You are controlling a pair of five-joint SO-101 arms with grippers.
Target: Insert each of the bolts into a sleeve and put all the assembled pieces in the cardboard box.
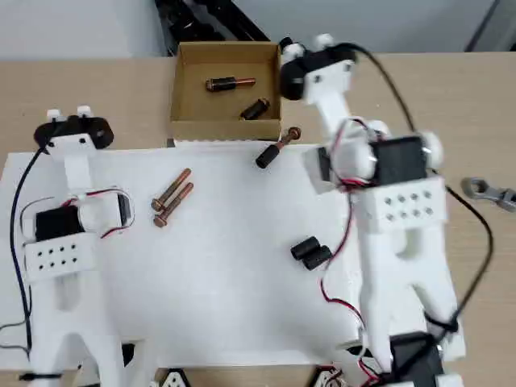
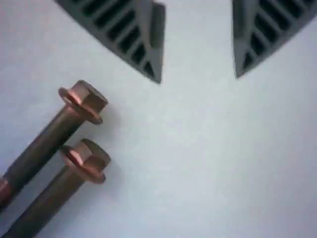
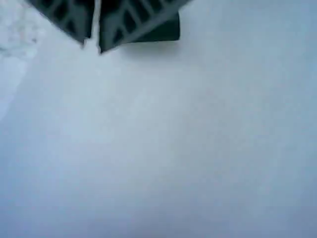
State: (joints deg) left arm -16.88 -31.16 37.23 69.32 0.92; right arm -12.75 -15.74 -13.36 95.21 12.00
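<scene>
Two coppery hex-headed bolts — smooth shanks — on matte white sheet.

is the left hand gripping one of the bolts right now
No, the left hand is open over the white sheet, and the two bolts lie beside it untouched.

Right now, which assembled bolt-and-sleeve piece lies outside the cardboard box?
The copper bolt in a black sleeve lying across the edge of the white sheet, beside the brown cardboard box; the other two pieces lie inside it.
</scene>
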